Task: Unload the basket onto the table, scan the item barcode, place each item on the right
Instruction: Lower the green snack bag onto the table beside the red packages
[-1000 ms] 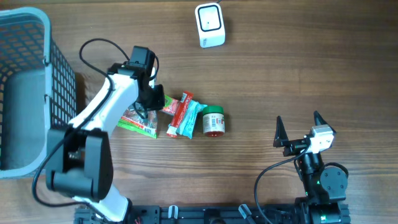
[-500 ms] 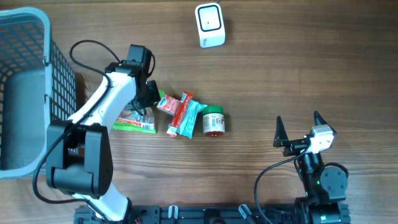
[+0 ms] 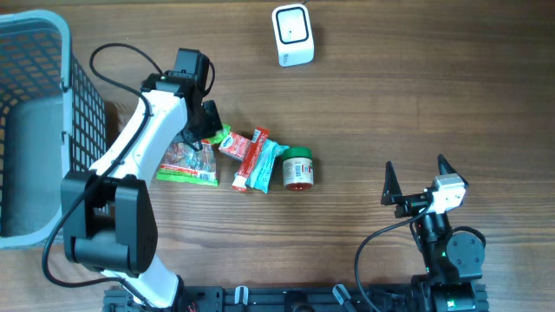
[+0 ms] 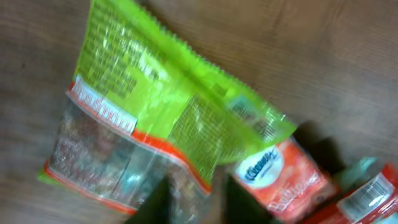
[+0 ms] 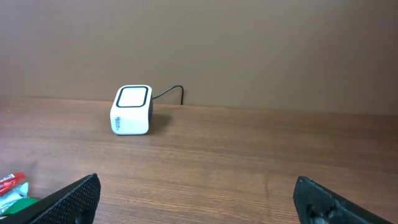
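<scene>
- In the left wrist view, the dark fingers (image 4: pixel 153 204) of the left gripper (image 4: pixel 198 200) are drawn close together. They are closing above the snack bag (image 4: pixel 155 118), with nothing held between them. The picture is blurred.
- From overhead, the left gripper (image 3: pixel 210 133) is above the bag's green end, at the 1 o'clock corner of the snack bag (image 3: pixel 185 163). The bag lies on the table (image 3: pixel 434 87).
- The bag's green corner touches a red packet (image 3: pixel 234 143) at its 3 o'clock side.
- Further toward 3 o'clock we see a red-and-white stick (image 3: pixel 248 163), then a teal packet (image 3: pixel 269 163), then a small jar (image 3: pixel 298 170) with a green lid.
- The scanner (image 3: pixel 292 35), a white box, stands at 1 o'clock from the bag, well apart from it.
- A blue mesh basket (image 3: pixel 87 104) stands at 9 o'clock from the left arm.
- The right gripper (image 3: pixel 416 173) has its fingers (image 5: pixel 68 199) spread as wide as they go, with nothing between them.
- It sits at 4 o'clock from the row of items, well apart from them. In its own view the scanner (image 5: pixel 132 110) stands at 9 o'clock.
</scene>
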